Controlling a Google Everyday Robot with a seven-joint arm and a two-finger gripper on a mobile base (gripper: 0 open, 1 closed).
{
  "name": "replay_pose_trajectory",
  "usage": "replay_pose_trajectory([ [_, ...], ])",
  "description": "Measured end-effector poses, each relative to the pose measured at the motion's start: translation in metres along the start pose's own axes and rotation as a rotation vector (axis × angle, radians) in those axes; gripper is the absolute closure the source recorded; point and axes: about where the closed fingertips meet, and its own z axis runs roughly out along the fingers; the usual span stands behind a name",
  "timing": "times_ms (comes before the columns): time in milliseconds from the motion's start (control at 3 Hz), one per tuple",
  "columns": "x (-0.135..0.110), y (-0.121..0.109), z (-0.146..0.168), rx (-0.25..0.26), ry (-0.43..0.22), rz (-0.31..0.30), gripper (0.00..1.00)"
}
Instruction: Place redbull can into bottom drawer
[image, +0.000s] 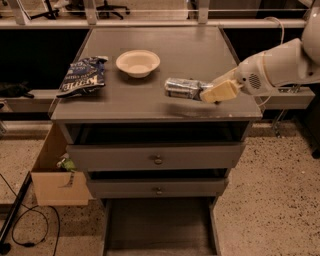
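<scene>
Chip bag (82, 75) left, bowl (138, 62) mid. Redbull can (182, 88) is held on its side above the cabinet top (200, 45), with the gripper (220, 92) at its right end. Risk: an end-on hold on a slick can may slip or pivot before it reaches the open bottom drawer (157, 227). Long axis runs left-right, right end towards the gripper.
</scene>
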Motion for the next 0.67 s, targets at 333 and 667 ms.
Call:
replay_pose_trajectory([
  [333,0.0261,0.0142,-0.0518,0.043,-0.024,0.044,1.0],
  [667,0.0184,0.0124,-0.0451,0.042,-0.022,0.035,1.0],
])
